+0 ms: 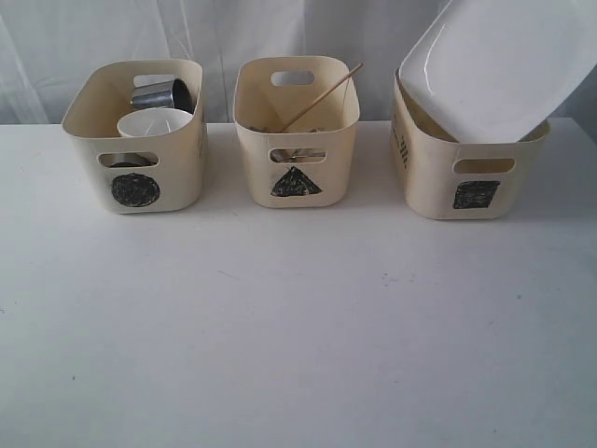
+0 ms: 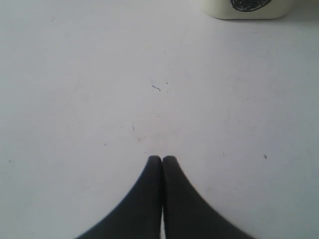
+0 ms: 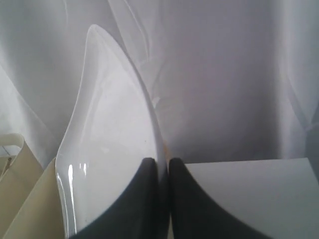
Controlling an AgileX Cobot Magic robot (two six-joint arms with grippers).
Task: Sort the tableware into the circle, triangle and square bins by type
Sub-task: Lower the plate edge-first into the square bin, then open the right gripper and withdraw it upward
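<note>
- Outside view: three cream bins in a row along the back edge of the desk [image 1: 298, 355], each a little apart from the next.
- In the circle bin [image 1: 182, 168], near the back left corner: one steel mug [image 1: 160, 93] and one white bowl [image 1: 154, 121] in sight.
- In the triangle bin [image 1: 252, 168], at the middle of the back edge: one wooden chopstick [image 1: 322, 95] poking up past the rim. More under it, too dark to tell.
- On the square bin [image 1: 429, 187], near the back right corner: one large white plate [image 1: 499, 65], tilted, low edge inside the rim, high edge out of the picture.
- Lots of bare desk in front of the bins, right up to the front edge.
- Left wrist view: left gripper [image 2: 162, 159] squeezed tight, tips touching, nothing between them, over bare desk. Bottom of the circle bin well ahead.
- Right wrist view: right gripper [image 3: 164, 162] almost closed, only a thin slit left. Rim of the large white plate running down into that slit, so pinched on it by the look of things. Cream bin wall beside the plate, white curtain [image 3: 224, 74] behind.
</note>
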